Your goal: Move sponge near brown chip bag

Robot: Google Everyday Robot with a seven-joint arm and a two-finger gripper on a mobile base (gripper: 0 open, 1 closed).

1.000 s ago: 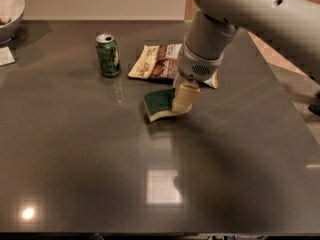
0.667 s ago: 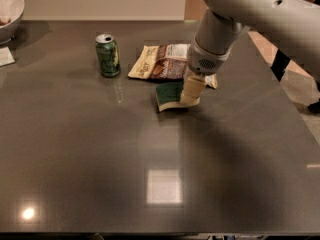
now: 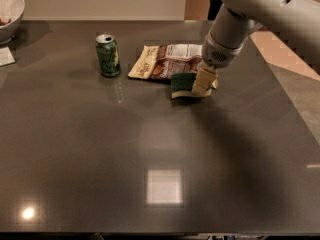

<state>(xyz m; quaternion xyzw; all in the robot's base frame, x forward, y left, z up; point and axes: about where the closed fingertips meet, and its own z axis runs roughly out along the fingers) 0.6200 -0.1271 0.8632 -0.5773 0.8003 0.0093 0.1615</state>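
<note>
The sponge, dark green on top with a pale yellow layer below, lies on the dark table just in front of the brown chip bag. The bag is flat, brown in the middle with cream ends and printed text. My gripper comes down from the upper right. Its pale fingers are at the sponge's right end and are opening. The sponge's far edge touches or almost touches the bag's front edge.
A green soda can stands upright left of the chip bag. A white bowl sits at the far left corner with a white card below it. The table's right edge borders a tan floor.
My gripper has moved to the right and away from the camera with the sponge, bringing it from the table's middle up to the chip bag's front edge.
</note>
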